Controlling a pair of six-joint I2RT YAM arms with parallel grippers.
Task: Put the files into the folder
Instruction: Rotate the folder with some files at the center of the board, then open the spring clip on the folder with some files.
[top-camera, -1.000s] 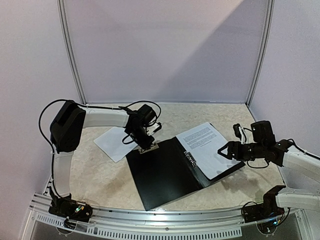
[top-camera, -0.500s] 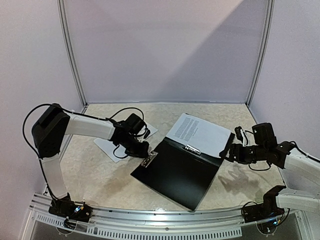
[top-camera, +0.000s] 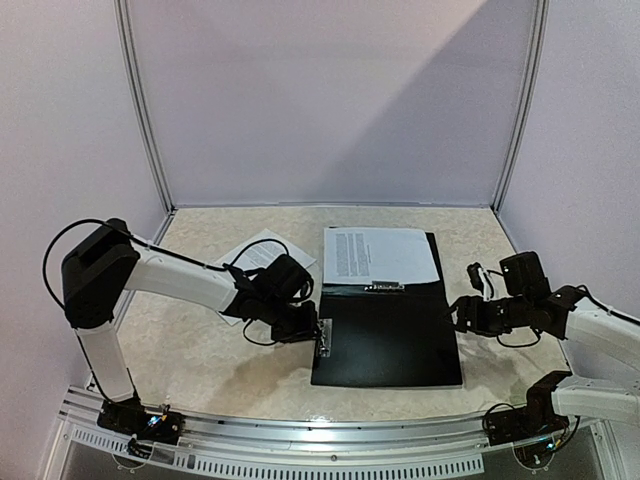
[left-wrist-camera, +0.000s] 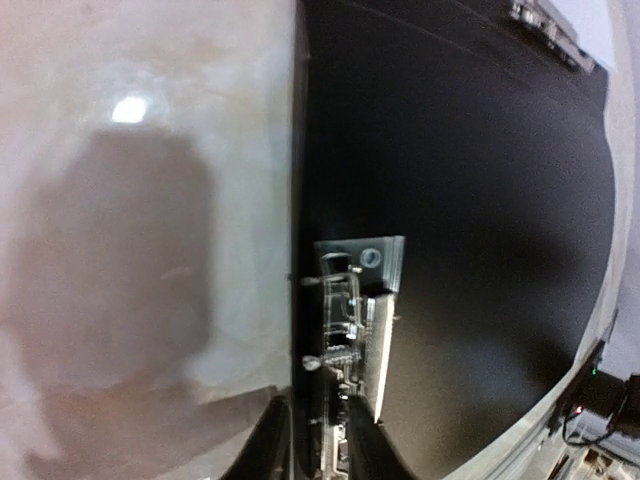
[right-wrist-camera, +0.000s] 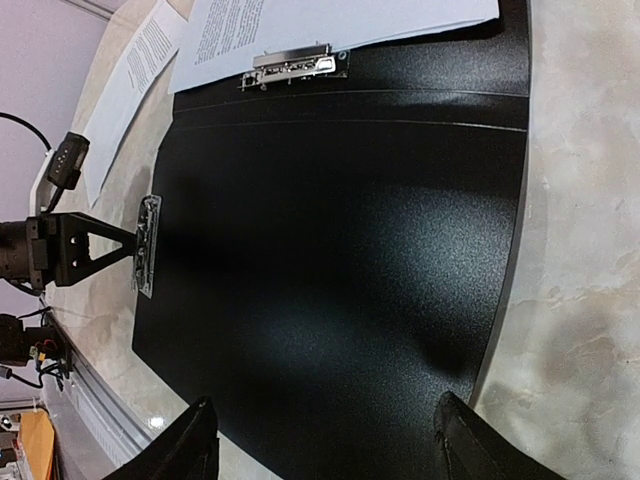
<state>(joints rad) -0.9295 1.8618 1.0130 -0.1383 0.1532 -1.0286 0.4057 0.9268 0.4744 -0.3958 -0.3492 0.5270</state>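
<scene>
One pale, marbled desk carries everything, and it is enclosed by lilac wall panels. Toward its middle lies the flat black rectangular folder, opened out and squared to the near edge of the desk. The thin white stack of printed paper files lies on the far half of the folder. A silver metal spring clip sits on the stack's near edge at the fold. A separate white printed sheet lies flat on the desk just left of the folder, partly hidden by the left arm. The left pincer reaches in low from the left to the folder's left edge. Its jaws are drawn together on a small metal side clip mounted there, and the left wrist view shows that clip's wire lever between the two dark fingers. The right pincer is at the folder's right edge with its jaws spread wide, gripping nothing. In its own view the fingers frame part of the black cover by its right edge, and whether they touch it cannot be told.
</scene>
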